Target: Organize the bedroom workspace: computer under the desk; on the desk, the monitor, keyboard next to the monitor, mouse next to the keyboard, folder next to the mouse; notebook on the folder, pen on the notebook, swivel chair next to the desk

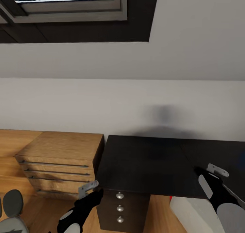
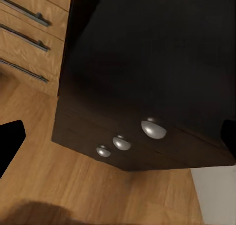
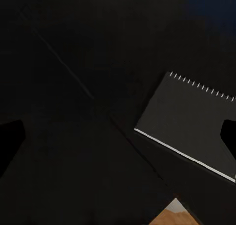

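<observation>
The black desk [image 1: 146,161] fills the middle and right of the head view, with its black drawers [image 1: 119,207] and round silver knobs below. On the desk top lies the black notebook [image 3: 189,124], spiral edge showing, just ahead of my right gripper [image 3: 122,131], which is open and empty. That right gripper [image 1: 215,173] hovers over the desk's front right part. My left gripper [image 1: 89,188], also open [image 2: 120,136], hangs in front of the drawers [image 2: 142,136]. A light grey box with a red spot, the computer [image 1: 192,211], stands under the desk edge. A dark blue patch [image 3: 211,11] lies beyond the notebook; I cannot tell whether it is the folder.
A wooden drawer chest [image 1: 59,161] stands against the desk's left side. The swivel chair's grey padding [image 1: 13,203] shows at the lower left over wood plank floor [image 2: 98,185]. A sloping white wall and a dark-framed skylight [image 1: 68,2] rise behind the desk.
</observation>
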### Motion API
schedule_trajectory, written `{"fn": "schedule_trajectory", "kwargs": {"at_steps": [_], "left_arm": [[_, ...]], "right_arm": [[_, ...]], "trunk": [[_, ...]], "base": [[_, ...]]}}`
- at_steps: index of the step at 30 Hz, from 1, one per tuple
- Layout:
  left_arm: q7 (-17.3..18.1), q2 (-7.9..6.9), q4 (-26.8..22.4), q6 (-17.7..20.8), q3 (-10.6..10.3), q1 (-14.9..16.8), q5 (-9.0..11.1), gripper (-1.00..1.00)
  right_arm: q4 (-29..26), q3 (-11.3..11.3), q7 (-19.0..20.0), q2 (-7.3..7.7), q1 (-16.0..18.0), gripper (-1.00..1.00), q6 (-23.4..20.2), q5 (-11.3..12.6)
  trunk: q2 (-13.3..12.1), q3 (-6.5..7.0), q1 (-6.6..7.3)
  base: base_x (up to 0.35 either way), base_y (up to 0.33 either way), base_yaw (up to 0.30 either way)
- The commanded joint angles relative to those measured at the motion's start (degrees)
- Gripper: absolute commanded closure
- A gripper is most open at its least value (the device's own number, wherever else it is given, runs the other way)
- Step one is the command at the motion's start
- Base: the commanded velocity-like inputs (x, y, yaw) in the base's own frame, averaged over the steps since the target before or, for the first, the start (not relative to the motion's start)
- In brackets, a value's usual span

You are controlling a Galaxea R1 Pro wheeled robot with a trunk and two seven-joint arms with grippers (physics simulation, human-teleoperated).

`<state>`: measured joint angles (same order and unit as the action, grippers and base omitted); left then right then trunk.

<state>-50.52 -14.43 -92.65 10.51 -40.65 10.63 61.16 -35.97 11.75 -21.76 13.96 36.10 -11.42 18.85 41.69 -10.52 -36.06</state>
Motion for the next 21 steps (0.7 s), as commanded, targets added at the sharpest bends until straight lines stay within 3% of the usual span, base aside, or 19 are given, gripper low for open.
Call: {"fn": "schedule_trajectory", "kwargs": {"at_steps": [1, 12, 21], "left_arm": [[-0.4, -0.05, -0.1, 0.3, 0.0, 0.1, 0.1, -1.00], [-0.3, -0.18, -0.1, 0.4, 1.0, 0.1, 0.1, -1.00], [-0.3, -0.18, 0.0, 0.5, 2.1, 0.1, 0.4, -1.00]], "right_arm": [[-0.1, 0.0, -0.3, -0.05, 0.0, -1.00, -0.2, 0.4], [-0.1, 0.1, -0.3, -0.16, 0.0, -1.00, -0.1, 0.4], [0.0, 0.1, -0.3, -0.20, 0.0, -1.00, -0.1, 0.7]], "trunk": [[0.1, -0.09, -0.04], [0.1, -0.08, -0.04], [0.1, 0.28, -0.04]], "base": [[0.246, -0.206, 0.000], [0.247, -0.207, -0.006], [0.107, -0.121, -0.162]]}}
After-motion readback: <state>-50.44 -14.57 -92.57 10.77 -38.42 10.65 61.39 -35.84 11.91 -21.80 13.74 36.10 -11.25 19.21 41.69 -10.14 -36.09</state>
